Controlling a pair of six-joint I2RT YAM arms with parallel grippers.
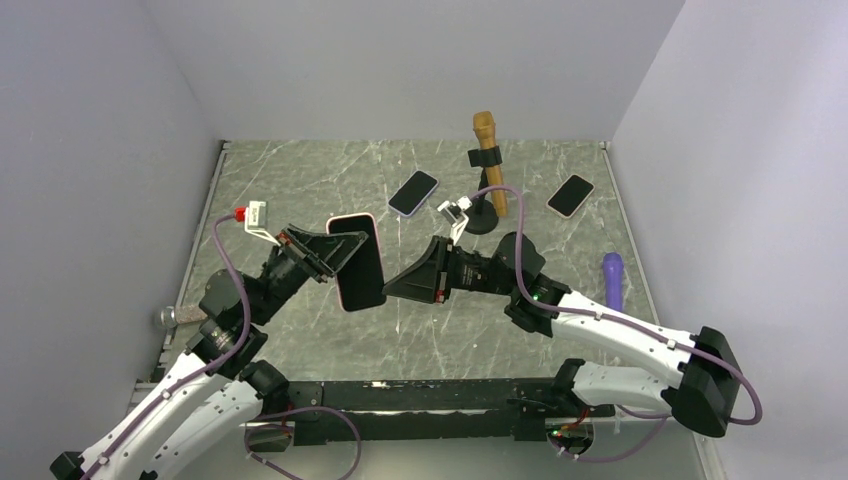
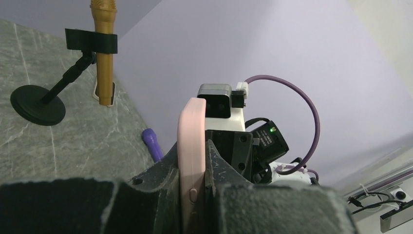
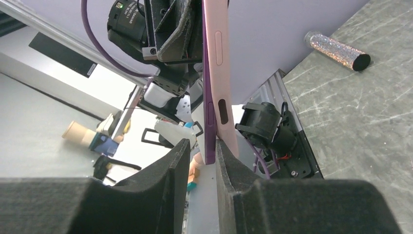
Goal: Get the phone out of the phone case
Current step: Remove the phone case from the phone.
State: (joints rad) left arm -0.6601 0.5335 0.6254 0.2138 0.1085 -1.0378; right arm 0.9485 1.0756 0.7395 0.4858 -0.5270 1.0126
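A phone in a pink case hangs above the table's middle, screen up in the top view. My left gripper is shut on its left side; the left wrist view shows the pink case edge-on, clamped between my left gripper's fingers. My right gripper is at the phone's lower right edge, with its jaws apart. In the right wrist view the purple phone edge stands off the pink case at its lower end. It sits between my right gripper's fingers, against the right finger.
Two more phones lie at the back of the table. A gold microphone on a black stand stands between them. A purple cylinder lies at the right. A glittery cylinder lies at the left edge.
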